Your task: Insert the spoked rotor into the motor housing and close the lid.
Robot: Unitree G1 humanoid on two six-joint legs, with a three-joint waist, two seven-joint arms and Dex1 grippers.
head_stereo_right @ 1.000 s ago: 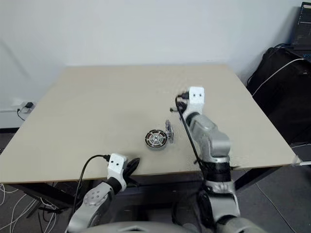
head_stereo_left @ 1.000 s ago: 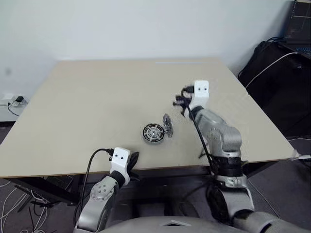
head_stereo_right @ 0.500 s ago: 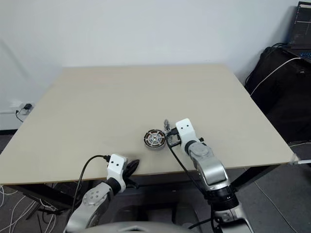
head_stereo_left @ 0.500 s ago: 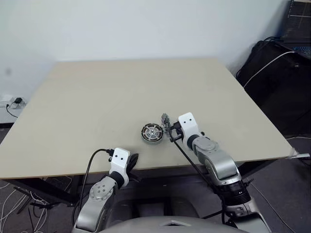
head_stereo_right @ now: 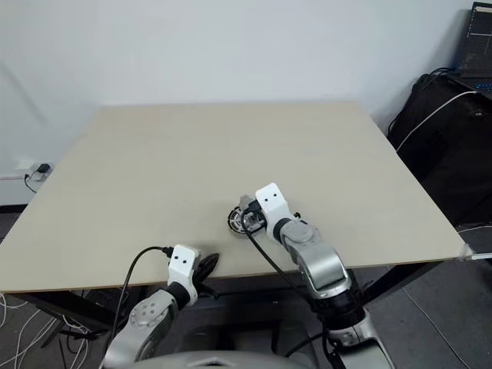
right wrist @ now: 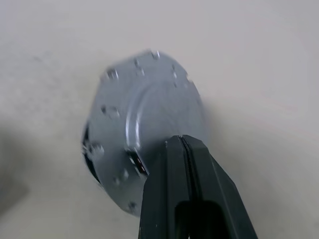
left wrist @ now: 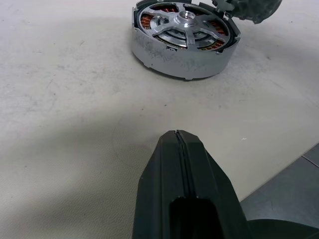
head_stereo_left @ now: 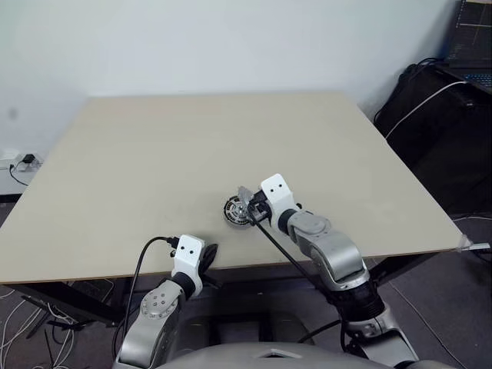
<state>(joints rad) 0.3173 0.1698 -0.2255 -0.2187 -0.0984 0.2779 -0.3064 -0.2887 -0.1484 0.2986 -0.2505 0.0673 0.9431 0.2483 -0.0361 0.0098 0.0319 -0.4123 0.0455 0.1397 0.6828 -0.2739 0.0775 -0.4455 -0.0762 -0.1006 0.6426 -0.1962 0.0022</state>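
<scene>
Spoked rotor is seen already seated in motor housing, near table front edge. Lid is tilted over housing, nudged by right pincer (fingers together, nothing clamped). Left pincer is likewise together, idle. Left to do: lid pressed flat.

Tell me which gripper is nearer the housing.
The right. The right gripper is at the housing, its shut fingers against the tilted lid over it. The left gripper sits shut at the table's near edge, apart from the housing.
</scene>
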